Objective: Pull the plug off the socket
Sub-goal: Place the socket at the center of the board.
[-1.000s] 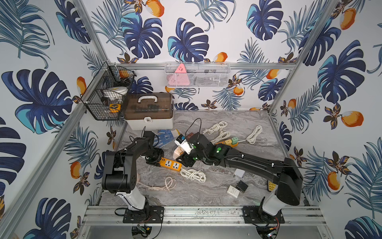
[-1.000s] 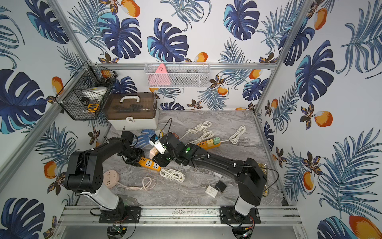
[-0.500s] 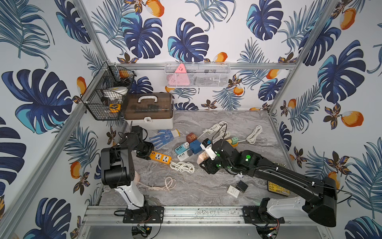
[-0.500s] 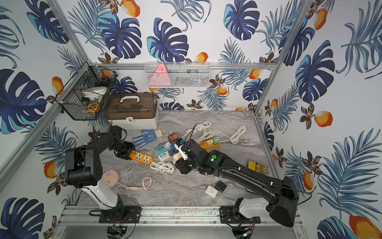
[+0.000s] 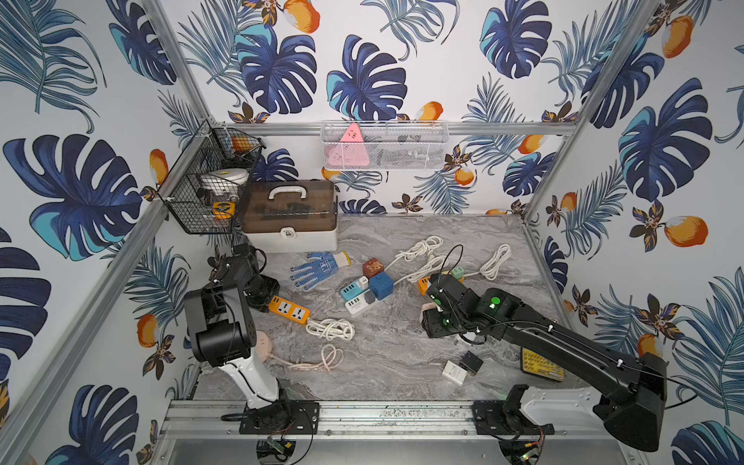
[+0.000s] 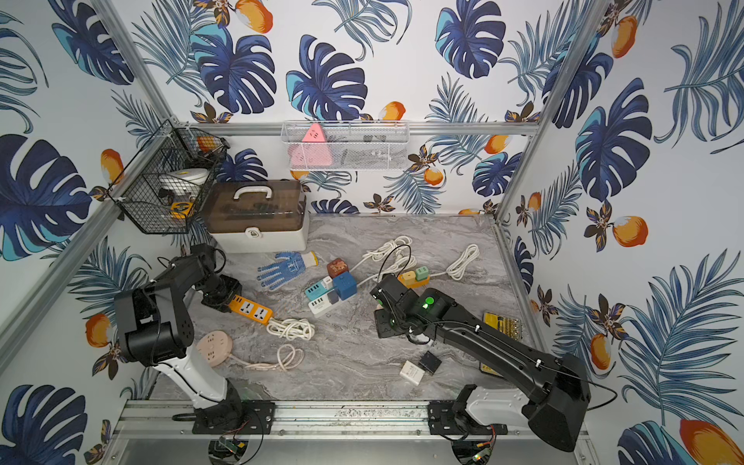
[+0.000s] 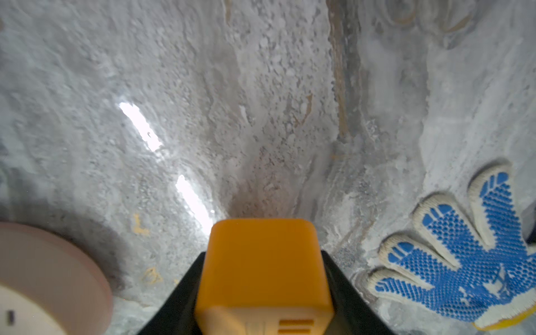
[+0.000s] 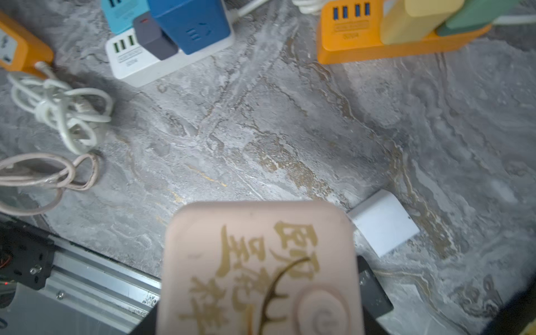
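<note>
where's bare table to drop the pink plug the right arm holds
Front centre marble, between white cord coil, pink cord loop and white adapter. Also the back strip right of the toolbox. Crowded around the blue cube socket and glove.

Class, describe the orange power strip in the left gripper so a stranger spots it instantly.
Find the brown-lidded toolbox at the back left of the table. In front of it, the left gripper clamps one end of an orange power strip. Unlike the other orange strip, holding a yellow plug and a green plug, its sockets are empty.
</note>
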Controlling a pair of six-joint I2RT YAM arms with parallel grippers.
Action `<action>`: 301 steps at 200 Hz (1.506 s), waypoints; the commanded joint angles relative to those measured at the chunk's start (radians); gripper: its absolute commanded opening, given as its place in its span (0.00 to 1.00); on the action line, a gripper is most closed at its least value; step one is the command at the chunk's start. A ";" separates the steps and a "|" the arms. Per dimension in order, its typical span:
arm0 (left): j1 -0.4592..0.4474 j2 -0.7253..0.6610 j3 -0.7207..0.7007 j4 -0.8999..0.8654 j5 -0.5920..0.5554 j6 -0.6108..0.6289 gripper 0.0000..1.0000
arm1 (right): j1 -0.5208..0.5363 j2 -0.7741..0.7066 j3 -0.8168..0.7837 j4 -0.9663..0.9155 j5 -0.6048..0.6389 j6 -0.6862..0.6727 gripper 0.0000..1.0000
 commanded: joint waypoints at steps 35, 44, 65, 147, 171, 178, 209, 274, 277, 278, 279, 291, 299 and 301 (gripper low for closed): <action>0.043 0.017 0.002 -0.016 -0.144 0.067 0.00 | -0.098 0.043 0.020 -0.177 -0.073 0.144 0.18; 0.047 0.016 0.000 -0.015 -0.150 0.072 0.00 | -0.112 0.049 0.022 -0.191 -0.082 0.157 0.18; 0.049 0.018 0.001 -0.025 -0.182 0.084 0.00 | -0.144 0.066 0.025 -0.210 -0.107 0.187 0.20; 0.056 0.004 -0.029 -0.021 -0.158 0.074 0.08 | -0.240 0.168 0.005 -0.181 -0.239 0.379 0.21; 0.056 -0.004 -0.029 -0.024 -0.155 0.074 0.31 | -0.262 0.222 -0.037 -0.145 -0.330 0.444 0.21; 0.055 -0.007 -0.031 -0.026 -0.156 0.074 0.39 | -0.269 0.237 -0.049 -0.123 -0.361 0.457 0.20; 0.056 -0.018 -0.036 -0.028 -0.149 0.073 0.62 | -0.287 0.300 -0.051 -0.084 -0.414 0.505 0.18; 0.032 -0.059 -0.021 -0.049 -0.149 0.067 0.82 | -0.358 0.376 -0.091 -0.014 -0.488 0.600 0.21; 0.031 -0.062 -0.020 -0.050 -0.148 0.064 0.83 | -0.365 0.379 -0.093 -0.012 -0.491 0.604 0.21; 0.031 -0.062 -0.021 -0.052 -0.147 0.063 0.83 | -0.365 0.379 -0.093 -0.012 -0.491 0.604 0.21; 0.031 -0.063 -0.021 -0.052 -0.146 0.062 0.83 | -0.366 0.380 -0.093 -0.011 -0.492 0.605 0.21; 0.018 -0.071 -0.020 -0.059 -0.139 0.051 0.82 | -0.380 0.386 -0.095 -0.003 -0.503 0.615 0.22; 0.004 -0.079 -0.016 -0.065 -0.140 0.040 0.81 | -0.388 0.390 -0.093 -0.005 -0.506 0.619 0.22; 0.000 -0.081 -0.016 -0.066 -0.141 0.039 0.81 | -0.391 0.391 -0.092 -0.007 -0.505 0.619 0.23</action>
